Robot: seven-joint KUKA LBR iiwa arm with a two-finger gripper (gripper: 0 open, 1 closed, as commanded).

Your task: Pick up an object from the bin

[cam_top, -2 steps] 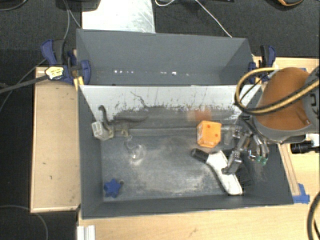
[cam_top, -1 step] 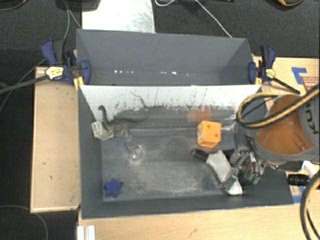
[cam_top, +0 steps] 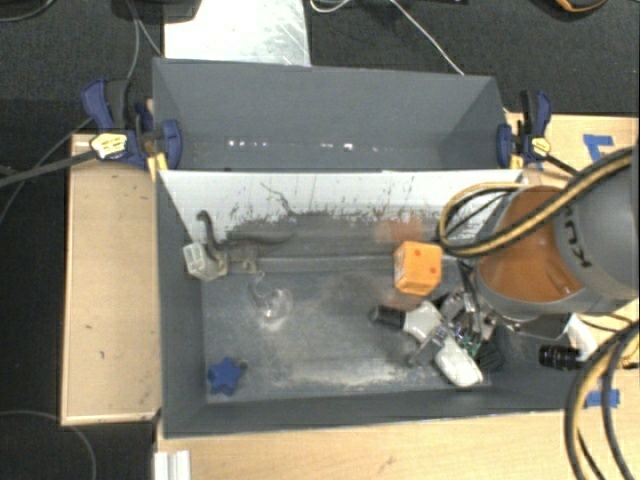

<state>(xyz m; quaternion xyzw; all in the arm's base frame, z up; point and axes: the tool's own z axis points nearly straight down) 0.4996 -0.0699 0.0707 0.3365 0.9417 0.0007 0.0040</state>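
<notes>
Where the arm [cam_top: 600,238] comes in at the right of the frame, the gripper [cam_top: 463,330] sits low in the lower-right part of the bin [cam_top: 330,353], under the orange cover [cam_top: 525,258]. Can't tell if it's apart or closed, since the wrist and cables block it, and can't confirm it has anything. It's down in a small cluster: a white rounded piece [cam_top: 459,369] just below it and a white-and-black piece [cam_top: 412,320] just to its left, both close enough that contact can't be judged. An orange cube [cam_top: 417,268] lies near, up and left. Well apart: a clear piece [cam_top: 272,304] at centre-left, a blue piece [cam_top: 226,375] at lower left and a pale grey hooked piece [cam_top: 204,256] at upper left of the floor.
</notes>
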